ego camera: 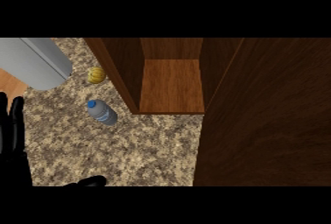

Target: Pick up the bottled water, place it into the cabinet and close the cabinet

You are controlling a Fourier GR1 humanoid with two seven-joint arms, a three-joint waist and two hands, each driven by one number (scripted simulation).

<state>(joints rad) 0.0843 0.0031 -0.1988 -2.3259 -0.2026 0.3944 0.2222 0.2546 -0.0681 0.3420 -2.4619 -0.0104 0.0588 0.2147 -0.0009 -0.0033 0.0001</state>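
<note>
Looking down at the speckled counter [129, 148], I see the water bottle [102, 112] standing near the open wooden cabinet [171, 83] — just left of its side wall, with a small yellow object [96, 75] behind it. My left hand [13, 127] rests at the left edge, fingers straight and upward; my right hand [87, 181] is out of view — I cannot tell its state.

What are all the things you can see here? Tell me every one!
Bottled water: one, clear grey with a blue cap, on the counter left of the cabinet.
Cabinet: one, brown wood, open, shelf bare, at the upper middle.
Cabinet door: one, dark brown, swung open on the right.
Yellow round thing: one, beside the cabinet's left wall.
Grey appliance: one, upper left corner.
Counter: one, speckled beige stone.
Left hand: one, black, open, fingers up, at the left edge.
Right hand: not in view.
</note>
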